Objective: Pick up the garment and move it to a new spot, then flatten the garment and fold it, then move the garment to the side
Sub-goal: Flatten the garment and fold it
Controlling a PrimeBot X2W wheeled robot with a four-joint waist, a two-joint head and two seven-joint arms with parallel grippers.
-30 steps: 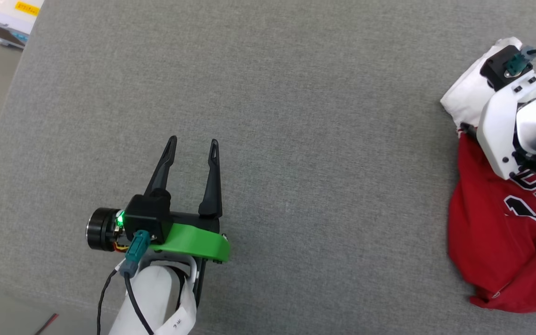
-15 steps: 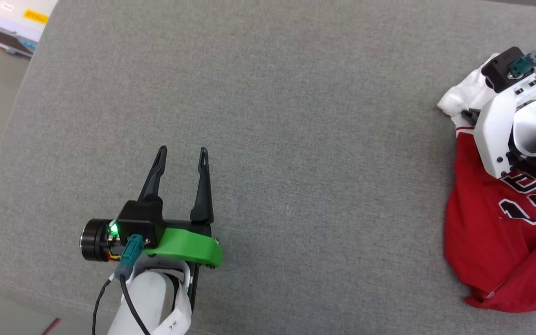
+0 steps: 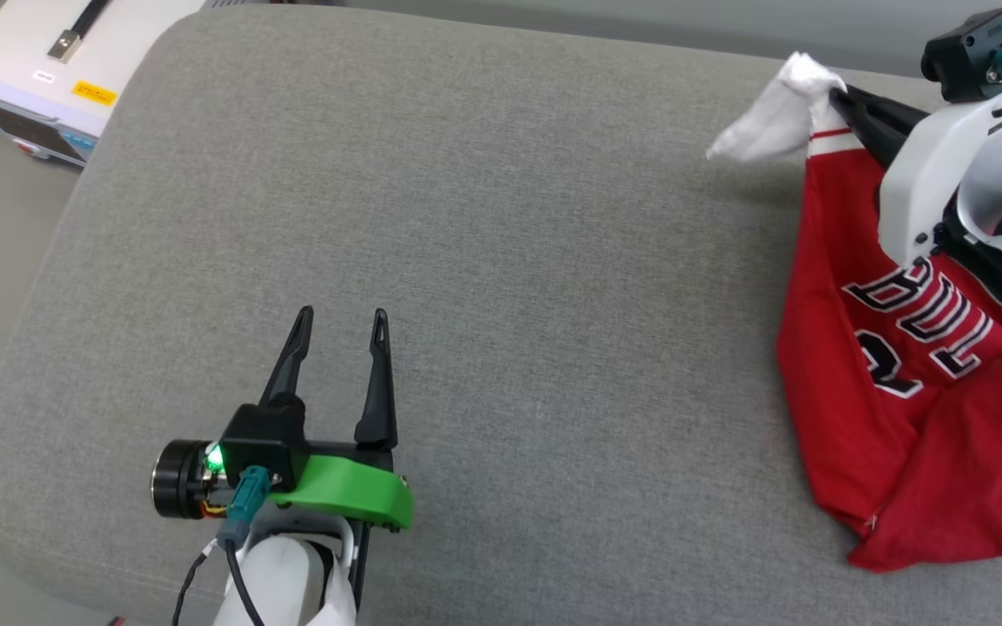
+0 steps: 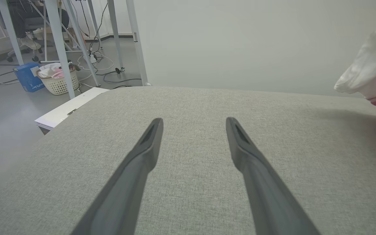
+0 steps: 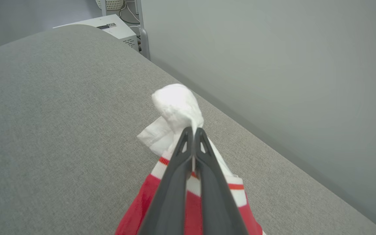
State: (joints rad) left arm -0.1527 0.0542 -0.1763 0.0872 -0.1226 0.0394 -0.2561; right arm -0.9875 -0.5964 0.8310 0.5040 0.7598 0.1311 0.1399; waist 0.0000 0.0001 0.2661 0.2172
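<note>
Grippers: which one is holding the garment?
The right gripper, shut on the white sleeve of the garment, by the striped trim. The left gripper is open above the grey cushion, apart from the garment.

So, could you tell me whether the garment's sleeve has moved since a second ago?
Yes: the right gripper, shut on the garment's white sleeve, has raised it off the grey cushion; the hem still lies there.

The left hand [image 3: 343, 315] is held low, its two dark fingers spread wide apart (pale forearm below). The right hand [image 3: 835, 94] is raised at far right, fingers pressed together.
</note>
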